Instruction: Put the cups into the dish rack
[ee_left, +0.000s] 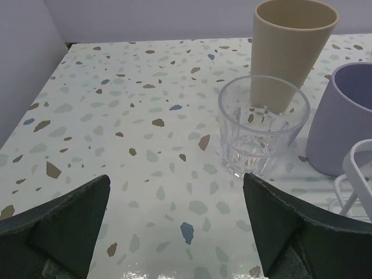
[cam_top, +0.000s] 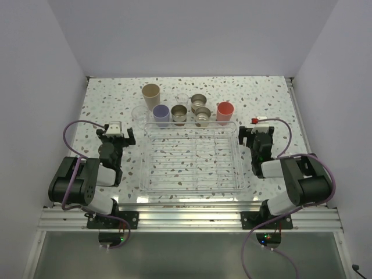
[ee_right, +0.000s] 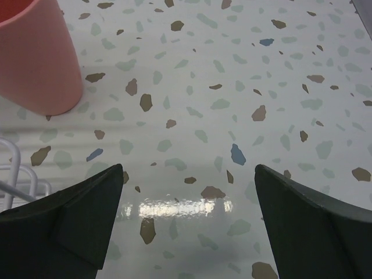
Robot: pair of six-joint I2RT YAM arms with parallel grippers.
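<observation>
The cups stand in a cluster behind the empty clear dish rack [cam_top: 143, 165]: a tall beige cup [cam_top: 151, 92], a lavender cup [cam_top: 161, 113], a coral cup [cam_top: 225, 110], two clear glasses [cam_top: 139, 114] and three steel cups [cam_top: 198, 102]. My left gripper [cam_top: 115, 136] is open and empty left of the rack. In the left wrist view the gripper [ee_left: 175, 180] faces a clear glass [ee_left: 261, 131], with the beige cup [ee_left: 293, 46] and lavender cup [ee_left: 343, 119] behind. My right gripper [cam_top: 256, 135] is open and empty right of the rack. In the right wrist view the gripper [ee_right: 188, 168] has the coral cup [ee_right: 35, 58] ahead on the left.
White walls enclose the terrazzo table [cam_top: 104, 104] on the left, back and right. The rack's corner shows at the right edge of the left wrist view [ee_left: 357, 174] and at the left edge of the right wrist view [ee_right: 14, 168]. Purple cables loop beside both arms.
</observation>
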